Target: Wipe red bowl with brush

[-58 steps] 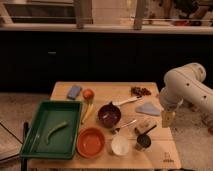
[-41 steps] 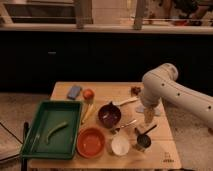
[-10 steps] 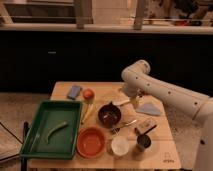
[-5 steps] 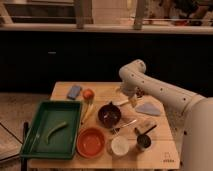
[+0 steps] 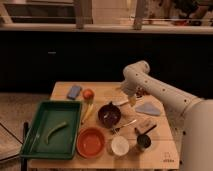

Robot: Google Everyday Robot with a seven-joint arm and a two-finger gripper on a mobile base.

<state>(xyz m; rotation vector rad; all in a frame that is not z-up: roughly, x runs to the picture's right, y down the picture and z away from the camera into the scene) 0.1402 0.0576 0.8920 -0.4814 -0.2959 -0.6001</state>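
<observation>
I see the red bowl (image 5: 91, 142) near the counter's (image 5: 160, 150) front edge, at 7 o'clock from my hand (image 5: 132, 101) and well apart. Past the maroon bowl (image 5: 109, 115), the brush (image 5: 121, 103) lies just at the hand's 9 o'clock. The hand's fingers stand apart, empty. Seconds ago the arm hung over the counter's right edge; it has swung left.

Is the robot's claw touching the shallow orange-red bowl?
Apart. The camera view shows the claw over the far side of the wooden table, the dark maroon bowl between it and the orange-red bowl at the front.
</observation>
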